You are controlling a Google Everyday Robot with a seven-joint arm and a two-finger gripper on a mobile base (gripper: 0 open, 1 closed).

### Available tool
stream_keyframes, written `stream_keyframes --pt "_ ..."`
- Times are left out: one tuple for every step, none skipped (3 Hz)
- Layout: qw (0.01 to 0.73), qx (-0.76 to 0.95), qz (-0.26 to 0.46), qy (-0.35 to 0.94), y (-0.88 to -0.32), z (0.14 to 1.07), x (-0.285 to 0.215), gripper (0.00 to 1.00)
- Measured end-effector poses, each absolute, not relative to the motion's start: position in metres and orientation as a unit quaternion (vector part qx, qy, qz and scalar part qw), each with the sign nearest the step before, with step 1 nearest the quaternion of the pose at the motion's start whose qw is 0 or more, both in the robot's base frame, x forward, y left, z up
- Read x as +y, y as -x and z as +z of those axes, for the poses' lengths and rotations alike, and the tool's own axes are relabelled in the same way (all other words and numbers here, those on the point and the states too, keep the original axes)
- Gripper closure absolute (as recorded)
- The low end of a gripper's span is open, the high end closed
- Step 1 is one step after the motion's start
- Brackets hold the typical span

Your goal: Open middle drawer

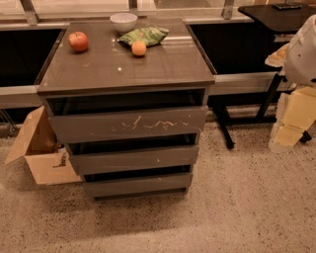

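The middle drawer (133,159) is a wide grey-brown flat front with a tiny white speck, in a three-drawer cabinet (123,64) at the centre of the camera view. It sits between the taller scratched top front (129,123) and the slim bottom front (137,185), with dark gaps above each front. My arm's white shell (302,49) and pale yellowish gripper (294,121) hang at the right edge, well to the right of the cabinet and touching nothing.
On the cabinet top lie a red apple (78,41), an orange (138,48), a green bag (144,35) and a white bowl (123,21). An open cardboard box (39,148) stands left of the cabinet. A black table (281,15) stands at the back right.
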State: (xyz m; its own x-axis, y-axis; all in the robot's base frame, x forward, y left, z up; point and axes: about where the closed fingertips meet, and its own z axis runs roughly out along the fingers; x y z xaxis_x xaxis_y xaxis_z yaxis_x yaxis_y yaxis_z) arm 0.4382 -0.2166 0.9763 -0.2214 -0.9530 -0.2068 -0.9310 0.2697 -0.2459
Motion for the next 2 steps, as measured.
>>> stream_keyframes --pt "0.159 0.781 -0.035 0.603 -0.438 0.976 -0.217 0.00" --pt "0.168 0.763 -0.012 0.624 -0.447 0.952 -0.202 0.00"
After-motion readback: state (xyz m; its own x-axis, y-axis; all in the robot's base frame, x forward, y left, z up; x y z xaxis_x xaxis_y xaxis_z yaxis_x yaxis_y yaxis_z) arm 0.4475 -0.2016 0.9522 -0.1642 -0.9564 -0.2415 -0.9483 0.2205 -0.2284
